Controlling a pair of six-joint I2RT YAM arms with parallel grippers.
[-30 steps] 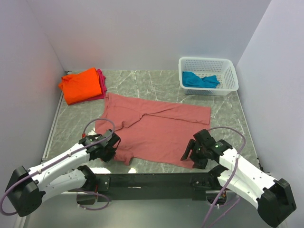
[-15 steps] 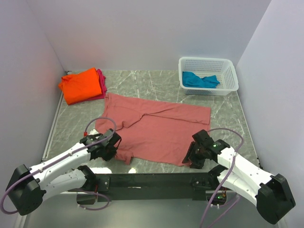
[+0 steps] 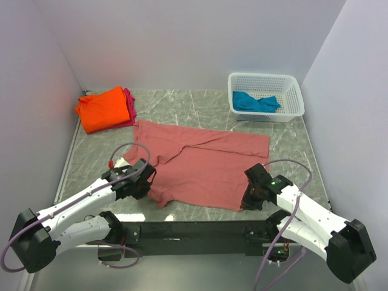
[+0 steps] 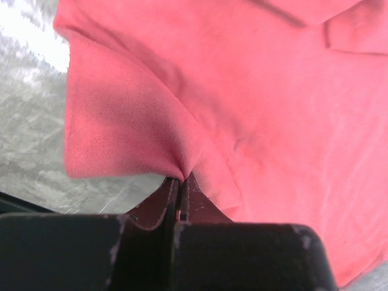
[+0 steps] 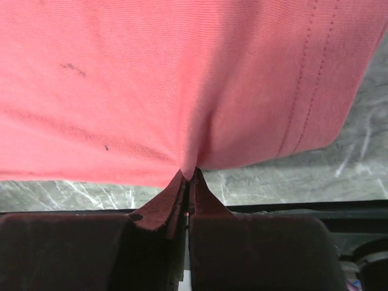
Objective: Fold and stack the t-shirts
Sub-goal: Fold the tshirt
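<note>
Nothing readable is showing in the top view or in either wrist view. No text, label, brand, number or sign is appearing legibly on any surface.

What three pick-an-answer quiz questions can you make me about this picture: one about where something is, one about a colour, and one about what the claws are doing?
1. Where is the teal shirt?
A) in the white basket
B) on a chair
C) in a drawer

2. What colour is the spread-out shirt?
A) green
B) salmon-pink
C) yellow

3. What are the left claw and right claw doing?
A) both wide open
B) both pinched shut on the spread-out shirt's near edge
C) lifting the basket

Answers:
1 A, the teal cloth lies inside the mesh walls.
2 B, the top view shows it salmon-pink on the grey tabletop.
3 B, each wrist view shows cloth bunched between closed fingers.
</note>
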